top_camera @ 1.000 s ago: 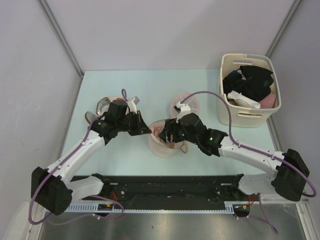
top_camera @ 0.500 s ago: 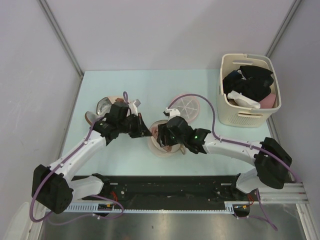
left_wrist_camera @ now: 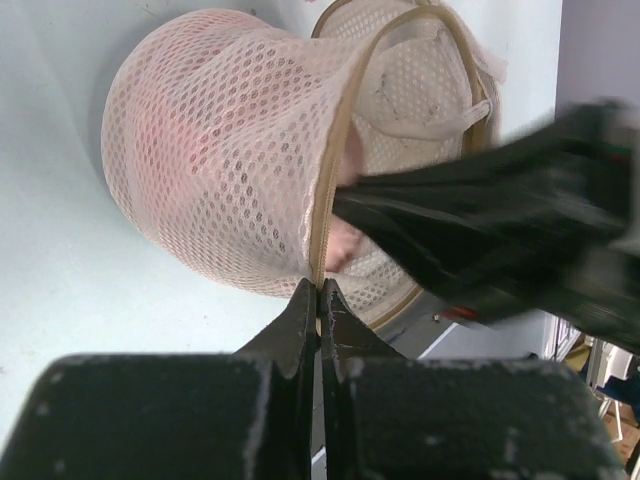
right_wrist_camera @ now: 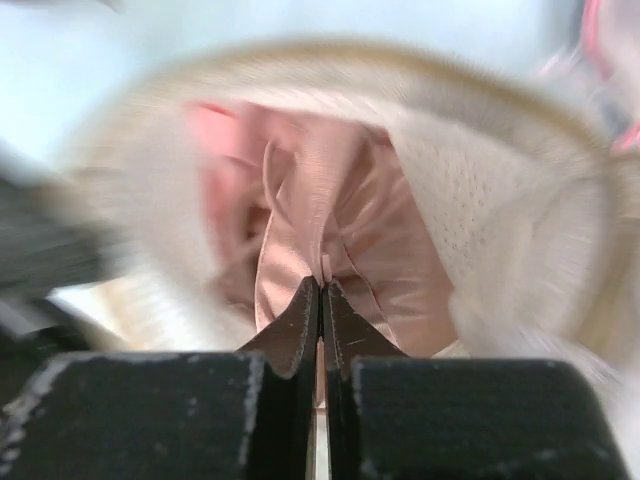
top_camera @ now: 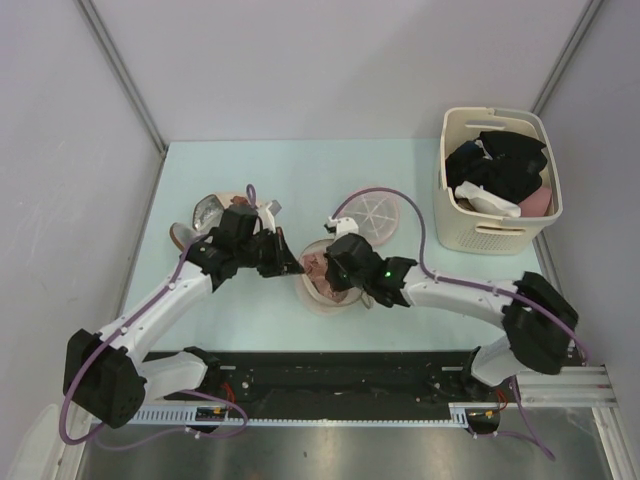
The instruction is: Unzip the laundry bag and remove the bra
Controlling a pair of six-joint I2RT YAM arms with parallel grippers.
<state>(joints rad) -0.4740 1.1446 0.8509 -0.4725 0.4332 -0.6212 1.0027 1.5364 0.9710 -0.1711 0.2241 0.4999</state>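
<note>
Mesh of a pale pink-cream makes up the laundry bag (left_wrist_camera: 210, 160), which lies near the middle of the tabletop (top_camera: 260, 170) between the two arms, its zip already undone and its mouth gaping. Inside the mouth the bra (right_wrist_camera: 345, 225) is seen as folds of shiny pink fabric, not yet drawn out. The tan-edged rim of the opening is pinched by the left gripper (left_wrist_camera: 318, 292), whose jaws are closed tight on that edge, so the bag is held in place. The right gripper (right_wrist_camera: 322, 285) is reached into the opening, and its jaws are shut on a fold of the bra. The unzipping is judged to be done and the removal to be the step in hand, at the point of the grasp. A steady pull of the right gripper out of the mouth is judged to be called for next, with the rim pinned and care taken that no strap is snagged on the mesh. Just behind the bag a flat pink disc (top_camera: 372, 212) is seen, a beige dome (top_camera: 205, 212) lies to the left, and a cream basket (top_camera: 452, 215) of dark clothes (top_camera: 500, 165) stands well apart at the right rear.
</note>
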